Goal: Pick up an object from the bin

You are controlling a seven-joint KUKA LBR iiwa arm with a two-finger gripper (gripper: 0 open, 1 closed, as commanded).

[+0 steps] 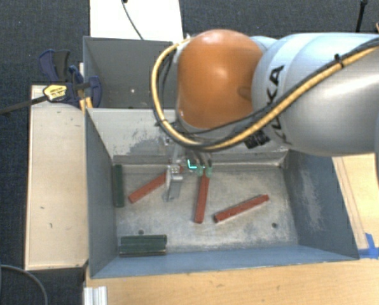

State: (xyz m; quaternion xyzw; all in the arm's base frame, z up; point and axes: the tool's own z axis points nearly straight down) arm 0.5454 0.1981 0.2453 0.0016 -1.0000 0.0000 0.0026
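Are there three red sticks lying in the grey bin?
Yes: one long red stick lies left, a second middle, a third right in the grey metal bin.

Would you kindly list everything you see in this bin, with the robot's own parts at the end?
bin: one, grey metal, middle of the view
red bars: three, reddish-brown, on the bin floor; one tilted left of centre, one nearly upright in the middle, one tilted on the right
green blocks: three, dark green; one lying along the left wall, two side by side at the front left
arm: one, silver-grey, with an orange cover and a yellow cable, reaching in from the right
gripper: one, grey, open, low over the floor between the left and middle bars
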